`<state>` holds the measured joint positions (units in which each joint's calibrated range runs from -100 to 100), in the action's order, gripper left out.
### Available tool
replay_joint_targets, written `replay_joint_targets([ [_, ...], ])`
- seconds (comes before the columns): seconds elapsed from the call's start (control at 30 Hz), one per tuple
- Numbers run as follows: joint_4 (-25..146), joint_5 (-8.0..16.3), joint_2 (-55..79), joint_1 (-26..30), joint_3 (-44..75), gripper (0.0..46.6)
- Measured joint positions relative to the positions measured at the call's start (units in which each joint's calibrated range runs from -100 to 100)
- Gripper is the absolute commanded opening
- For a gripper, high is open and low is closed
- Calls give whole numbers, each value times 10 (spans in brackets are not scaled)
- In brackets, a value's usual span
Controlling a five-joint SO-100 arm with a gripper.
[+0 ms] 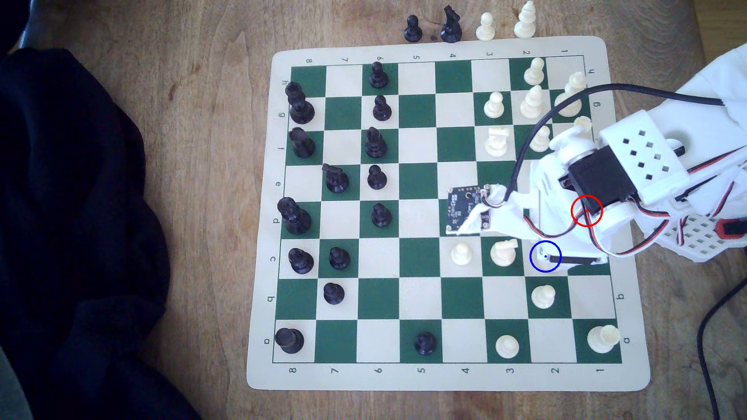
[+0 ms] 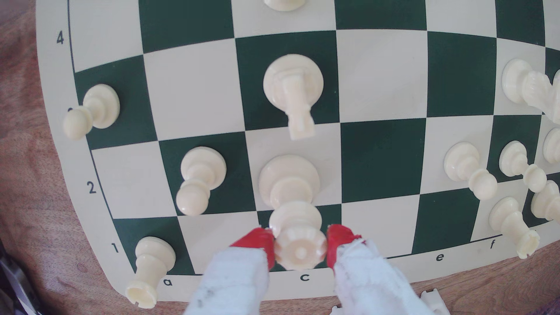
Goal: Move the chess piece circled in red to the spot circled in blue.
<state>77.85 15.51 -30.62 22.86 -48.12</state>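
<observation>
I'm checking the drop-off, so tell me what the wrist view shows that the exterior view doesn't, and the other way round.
Wrist view: the gripper's red fingertips set against both sides of the tall cream piece's head, its base sitting on a cream square.
Exterior view: the blue ring at the arm's tip, the black pieces across the board, and four pieces off the mat.
Both: the cream knight and the pawn next to that square.

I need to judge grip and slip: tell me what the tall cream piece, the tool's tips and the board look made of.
Tall cream piece: smooth moulded plastic, slight sheen.
Tool tips: red, matte, probably rubbery; white fabric-like wrapping behind.
Board: thin flexible mat, likely vinyl, matte print.
</observation>
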Motion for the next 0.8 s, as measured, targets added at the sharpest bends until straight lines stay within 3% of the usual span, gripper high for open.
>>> replay_joint_targets([
  [0.8, 45, 0, -21, -8, 10, 3],
])
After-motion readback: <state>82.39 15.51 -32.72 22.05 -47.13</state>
